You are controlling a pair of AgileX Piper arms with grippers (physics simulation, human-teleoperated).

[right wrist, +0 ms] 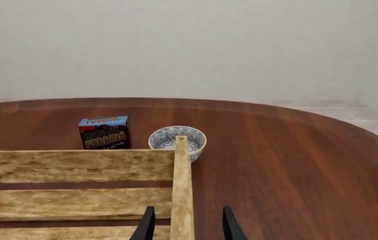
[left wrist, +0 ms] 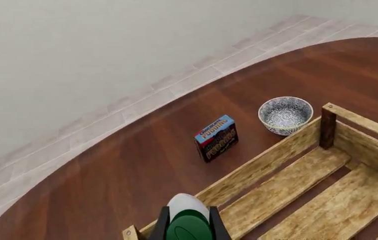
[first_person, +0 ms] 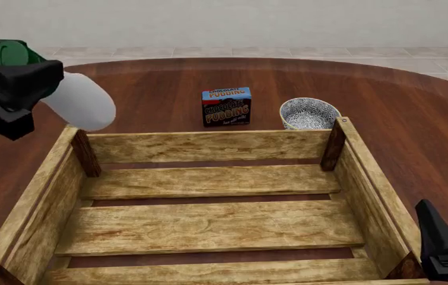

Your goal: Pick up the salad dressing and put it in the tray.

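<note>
Bottle (first_person: pixel 77 105) gripped by left tool (first_person: pixel 18 89) hangs above tray's (first_person: pixel 207 145) left rim.

Round table (first_person: pixel 152 89) of dark reddish-brown wood, its curved far edge seen along the top of the front view. The tray (first_person: pixel 207 145) is set on it across the lower centre; just beyond the tray's far wall, at upper centre, the blue pudding box (first_person: pixel 226 107) and, right of it, the speckled bowl (first_person: pixel 308 113) are shown standing
</note>
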